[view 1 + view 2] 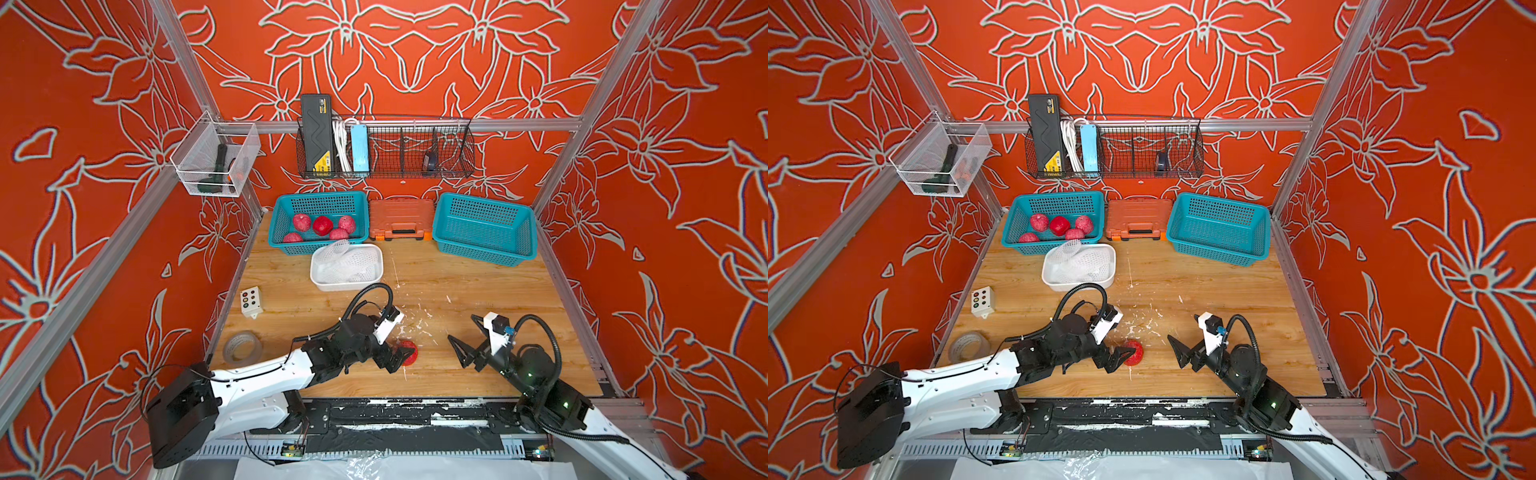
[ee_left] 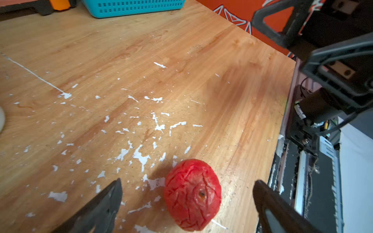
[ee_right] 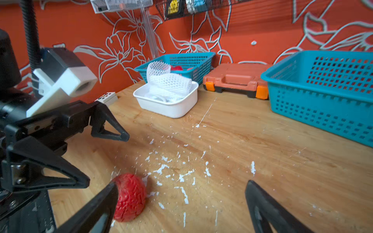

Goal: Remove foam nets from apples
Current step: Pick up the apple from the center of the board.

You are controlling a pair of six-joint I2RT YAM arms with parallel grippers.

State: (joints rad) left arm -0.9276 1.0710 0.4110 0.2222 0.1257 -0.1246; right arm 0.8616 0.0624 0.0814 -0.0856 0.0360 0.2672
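Note:
A bare, wrinkled red apple (image 1: 409, 352) (image 1: 1134, 352) lies on the wooden table near the front, with no net on it. My left gripper (image 1: 400, 356) (image 2: 187, 181) is open, one jaw on each side of the apple (image 2: 192, 194), and neither touches it. To its right my right gripper (image 1: 461, 328) (image 3: 181, 183) is open and holds nothing; the apple (image 3: 130, 197) lies well to the left of its fingers. White foam nets (image 1: 347, 259) (image 3: 169, 84) are piled in a white tub (image 1: 332, 286). Several red and pinkish apples (image 1: 323, 225) lie in the left teal basket (image 1: 316, 197).
An empty teal basket (image 1: 484, 228) stands at the back right, with an orange tool case (image 1: 401, 220) between the two baskets. A button box (image 1: 251, 302) and a tape roll (image 1: 242, 347) sit by the left edge. White flecks (image 2: 141, 157) litter the table's middle.

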